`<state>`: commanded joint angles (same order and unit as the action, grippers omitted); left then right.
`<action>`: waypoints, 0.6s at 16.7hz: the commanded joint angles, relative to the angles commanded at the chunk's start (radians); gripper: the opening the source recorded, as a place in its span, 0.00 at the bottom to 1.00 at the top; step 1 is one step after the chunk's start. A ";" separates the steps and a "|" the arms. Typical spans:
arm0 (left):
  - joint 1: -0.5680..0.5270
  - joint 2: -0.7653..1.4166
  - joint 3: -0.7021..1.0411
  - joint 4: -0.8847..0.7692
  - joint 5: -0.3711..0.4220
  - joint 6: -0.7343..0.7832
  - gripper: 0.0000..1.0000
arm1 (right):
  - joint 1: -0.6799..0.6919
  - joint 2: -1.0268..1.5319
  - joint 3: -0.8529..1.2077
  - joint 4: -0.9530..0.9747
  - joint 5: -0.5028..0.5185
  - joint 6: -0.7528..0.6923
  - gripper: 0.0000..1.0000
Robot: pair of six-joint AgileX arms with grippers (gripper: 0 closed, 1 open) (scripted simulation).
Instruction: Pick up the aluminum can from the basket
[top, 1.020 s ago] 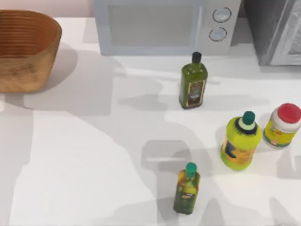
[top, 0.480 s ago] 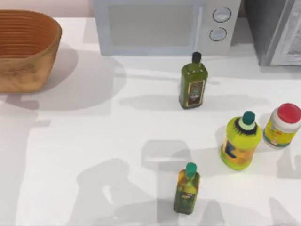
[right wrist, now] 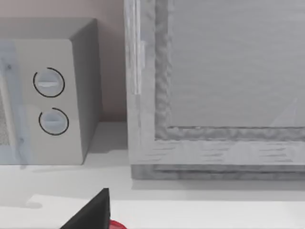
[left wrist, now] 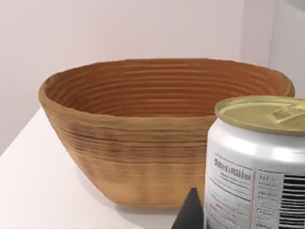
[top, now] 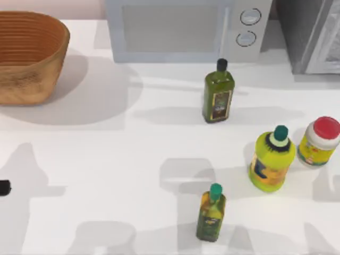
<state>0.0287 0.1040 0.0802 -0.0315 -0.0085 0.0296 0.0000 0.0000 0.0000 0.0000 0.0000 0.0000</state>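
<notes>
The aluminum can, white with a barcode and a dull tan top, fills the near side of the left wrist view. It is outside the basket and in front of it. My left gripper is shut on the can, and one dark fingertip lies against its side. In the top view the orange-brown woven basket stands at the far left, and a black bit of my left arm shows at the left edge. A dark part of my right gripper shows by the red lid at the bottom of the right wrist view.
A microwave and a grey cabinet line the back. A dark green bottle stands mid-table and a small green bottle near the front. At the right stand a yellow-green bottle and a yellow jar with a red lid.
A black bit of my left arm has come into the top view at its left edge. The arm shadows on the table have shifted toward the front. The bottles and the basket stayed put.
</notes>
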 joint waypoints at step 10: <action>-0.025 -0.100 -0.080 0.030 0.008 -0.027 0.00 | 0.000 0.000 0.000 0.000 0.000 0.000 1.00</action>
<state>0.0036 0.0045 0.0005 -0.0017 -0.0005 0.0025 0.0000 0.0000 0.0000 0.0000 0.0000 0.0000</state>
